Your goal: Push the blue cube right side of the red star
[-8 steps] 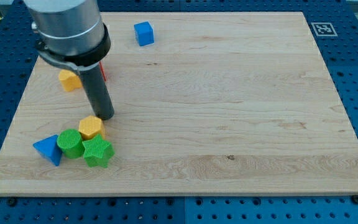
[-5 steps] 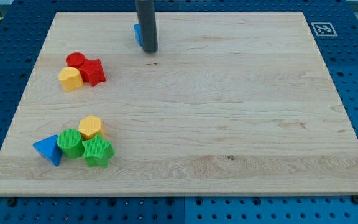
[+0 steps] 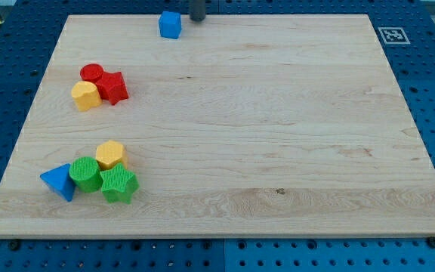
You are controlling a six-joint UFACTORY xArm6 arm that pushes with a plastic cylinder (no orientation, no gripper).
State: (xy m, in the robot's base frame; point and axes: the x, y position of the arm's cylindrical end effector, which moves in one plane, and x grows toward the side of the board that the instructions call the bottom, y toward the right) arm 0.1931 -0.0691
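The blue cube [image 3: 170, 24] sits near the top edge of the wooden board [image 3: 278, 121], left of centre. The red star [image 3: 112, 87] lies at the left, touching a red cylinder [image 3: 91, 73] and a yellow block [image 3: 86, 96]. My tip [image 3: 197, 19] is at the very top of the view, just to the right of the blue cube, a small gap apart. Only the rod's lowest part shows.
A cluster lies at the lower left: a yellow hexagonal block [image 3: 110, 154], a green cylinder [image 3: 86, 174], a green star [image 3: 118, 184] and a blue triangular block [image 3: 58, 181]. A black and white marker [image 3: 392, 35] is at the board's top right corner.
My tip moved from the left part of the board up to the top edge, now right of the blue cube. The blue cube shifted slightly up and left.
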